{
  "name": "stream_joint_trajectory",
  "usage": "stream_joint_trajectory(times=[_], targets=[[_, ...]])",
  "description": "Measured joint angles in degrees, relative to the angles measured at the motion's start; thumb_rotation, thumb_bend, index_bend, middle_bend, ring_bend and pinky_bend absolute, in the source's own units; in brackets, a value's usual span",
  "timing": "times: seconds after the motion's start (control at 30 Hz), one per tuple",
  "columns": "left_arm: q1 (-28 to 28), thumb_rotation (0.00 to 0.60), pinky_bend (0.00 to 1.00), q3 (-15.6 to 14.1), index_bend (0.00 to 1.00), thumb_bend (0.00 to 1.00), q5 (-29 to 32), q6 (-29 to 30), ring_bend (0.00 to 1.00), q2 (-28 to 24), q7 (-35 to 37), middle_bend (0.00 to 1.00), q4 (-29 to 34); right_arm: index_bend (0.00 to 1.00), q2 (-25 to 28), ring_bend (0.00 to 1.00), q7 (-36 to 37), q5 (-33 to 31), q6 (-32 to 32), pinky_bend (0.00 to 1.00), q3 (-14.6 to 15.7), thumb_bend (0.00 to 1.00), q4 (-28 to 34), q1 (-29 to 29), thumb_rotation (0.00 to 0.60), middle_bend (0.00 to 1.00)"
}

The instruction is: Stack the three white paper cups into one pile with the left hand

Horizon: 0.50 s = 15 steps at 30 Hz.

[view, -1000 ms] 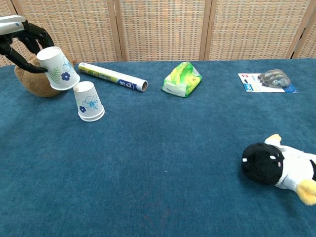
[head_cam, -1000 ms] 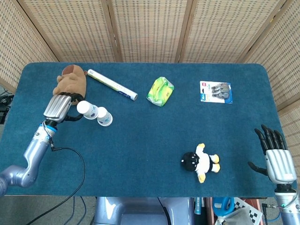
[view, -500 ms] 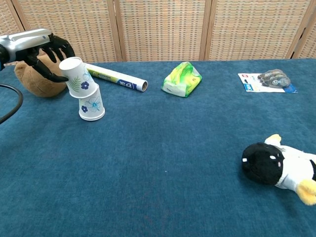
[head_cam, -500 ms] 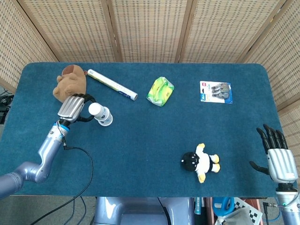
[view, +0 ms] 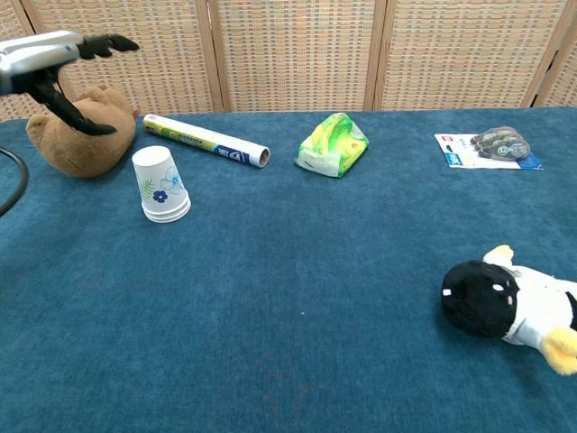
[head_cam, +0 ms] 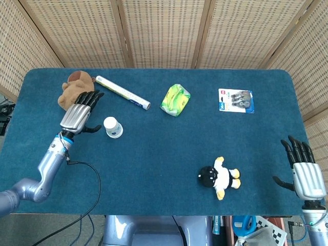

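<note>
One upside-down pile of white paper cups [head_cam: 112, 126] [view: 160, 184] with blue flower prints stands on the blue table, left of centre. Several rims show at its base in the chest view. My left hand [head_cam: 78, 114] [view: 56, 66] hovers just left of the pile, above it, fingers spread and holding nothing. At the near right corner of the table my right hand [head_cam: 302, 169] is open with fingers pointing forward, far from the cups.
A brown plush [head_cam: 75, 88] [view: 79, 138] lies behind the left hand. A rolled tube [head_cam: 123, 92] [view: 205, 140] lies beyond the cups. A green packet [head_cam: 175, 99], a blister pack [head_cam: 236, 100] and a black-and-white plush toy [head_cam: 219, 177] lie further right.
The left hand brought a cup down over the standing cup, let go and pulled back up and left with its fingers spread. The right hand stayed put.
</note>
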<state>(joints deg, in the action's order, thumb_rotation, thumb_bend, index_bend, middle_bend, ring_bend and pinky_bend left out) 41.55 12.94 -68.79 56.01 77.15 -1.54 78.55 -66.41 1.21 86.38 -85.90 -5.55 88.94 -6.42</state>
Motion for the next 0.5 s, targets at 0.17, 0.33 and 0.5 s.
stream_joint_trajectory(times=[0.17,0.33,0.5], targets=[[-7.2,0.600,0.00,-1.2,0.00,0.18,0.2,9.2,0.00,-6.0,-1.6,0.00,8.6,0.00,0.0,0.00,-0.1,0.6,-0.1,0.00,0.3,0.00,0.3,0.0,0.600,0.00],[-18.0,0.600,0.00,-4.6,0.00,0.18,0.7,20.3,0.00,-10.1,-2.8,0.00,15.1,0.00,0.0,0.00,-0.2,1.0,-0.3,0.00,0.5,0.00,0.5,0.0,0.600,0.00],[-27.0,0.600,0.00,-8.6,0.00,0.18,0.2,28.6,0.00,-11.9,-2.9,0.00,17.5,0.00,0.0,0.00,-0.4,1.3,-0.4,0.00,0.6,0.00,0.7,0.1,0.600,0.00]])
